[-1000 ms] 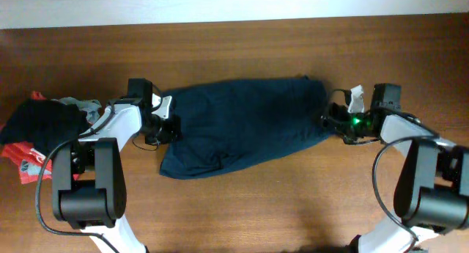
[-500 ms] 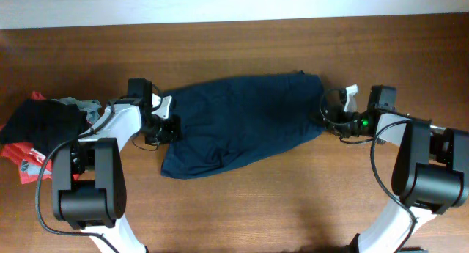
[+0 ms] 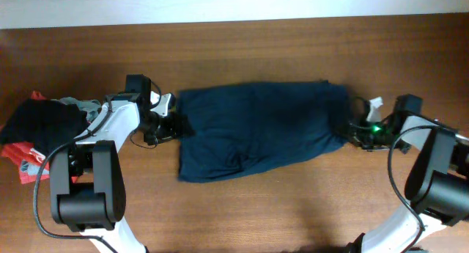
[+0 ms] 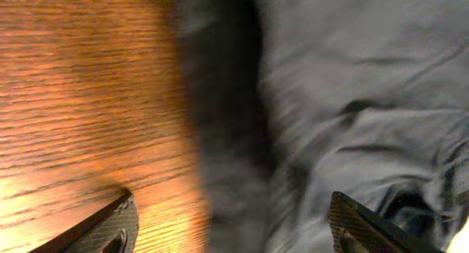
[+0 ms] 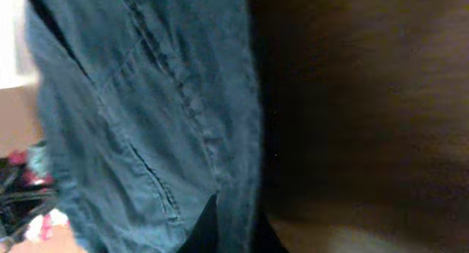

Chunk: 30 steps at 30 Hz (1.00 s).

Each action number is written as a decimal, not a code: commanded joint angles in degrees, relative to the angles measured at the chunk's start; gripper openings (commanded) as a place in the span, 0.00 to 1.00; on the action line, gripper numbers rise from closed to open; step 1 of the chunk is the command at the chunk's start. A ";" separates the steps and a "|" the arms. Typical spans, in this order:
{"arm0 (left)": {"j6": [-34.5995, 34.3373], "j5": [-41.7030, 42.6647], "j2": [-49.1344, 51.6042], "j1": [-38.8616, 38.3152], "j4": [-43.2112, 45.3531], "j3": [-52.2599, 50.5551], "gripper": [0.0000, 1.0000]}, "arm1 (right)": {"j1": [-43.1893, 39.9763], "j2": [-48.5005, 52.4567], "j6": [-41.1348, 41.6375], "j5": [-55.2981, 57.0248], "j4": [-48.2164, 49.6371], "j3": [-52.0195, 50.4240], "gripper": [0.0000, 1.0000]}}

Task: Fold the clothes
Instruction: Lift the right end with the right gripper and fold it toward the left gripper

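The clothes [image 3: 256, 128] are pinched by the right hand [image 3: 353, 133] near the desk's [image 3: 242, 216] right edge; left hand [image 3: 173, 126] is held wide at their hem.

readable text: none is found in any view.
clothes [image 3: 256, 128]: no lettering, label or number can be made out on the navy fabric.
red garment [image 3: 28, 165], well outward of the left gripper [image 3: 174, 125]: pale marks are seen, too small to be read.
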 commanded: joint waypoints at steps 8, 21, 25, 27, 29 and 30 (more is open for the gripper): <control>0.44 -2.62 -3.93 1.01 -3.41 0.50 0.79 | 10.23 -17.94 -7.50 22.56 -18.58 12.04 0.04; -1.44 -3.54 -3.93 12.24 -8.57 0.50 0.81 | 53.92 -23.39 -4.57 41.18 -17.46 17.14 0.04; -1.44 -3.54 -3.93 12.04 -8.63 0.50 0.81 | 63.98 -21.00 -4.48 43.71 -9.70 17.14 0.05; -1.44 -3.56 -3.93 12.04 -8.79 0.50 0.81 | 66.18 -18.75 -4.20 43.71 -7.78 17.14 0.04; -1.42 -3.56 -3.93 12.04 -8.83 0.50 0.81 | 66.82 -17.09 -2.36 43.76 -7.28 17.14 0.04; -1.42 -3.56 -3.93 12.04 -8.83 0.50 0.81 | 66.79 -16.81 -1.95 43.71 -7.28 17.14 0.04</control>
